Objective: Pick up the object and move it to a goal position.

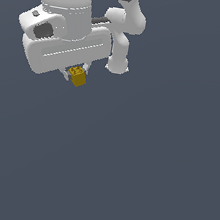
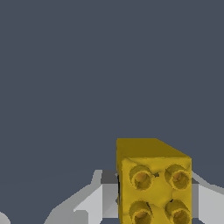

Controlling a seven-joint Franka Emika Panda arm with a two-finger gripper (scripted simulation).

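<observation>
A flat, featureless slate-blue ground fills both views, with no edge, marker or goal sign anywhere on it, so whether it is a worktop or floor cannot be told. Near the top of the exterior view, toward its left, the white Panda arm ends in its gripper [image 1: 77, 74], and the yellow block [image 1: 78, 77] sits between the fingers [image 1: 67, 74], which are clenched on it from either side. The wrist view confirms this: the block [image 2: 153, 183] shows a studded face with four round bumps, and pale grey finger surfaces [image 2: 94, 203] press in close against its flanks. No shadow or contact patch shows under the block, so it seems to be held clear of the ground, though how high is not readable. The step in hand looks like the carry to the goal. To do it well, the grip should stay firm and unchanging, since the block is tiny beside the hand and only a small part of each finger bears on it. A smooth, steady travel without sudden turns of the wrist would keep the block from twisting or sliding out. The block should be kept lifted well off the ground until the goal is reached, and released only there, if the task asks for release at all.
</observation>
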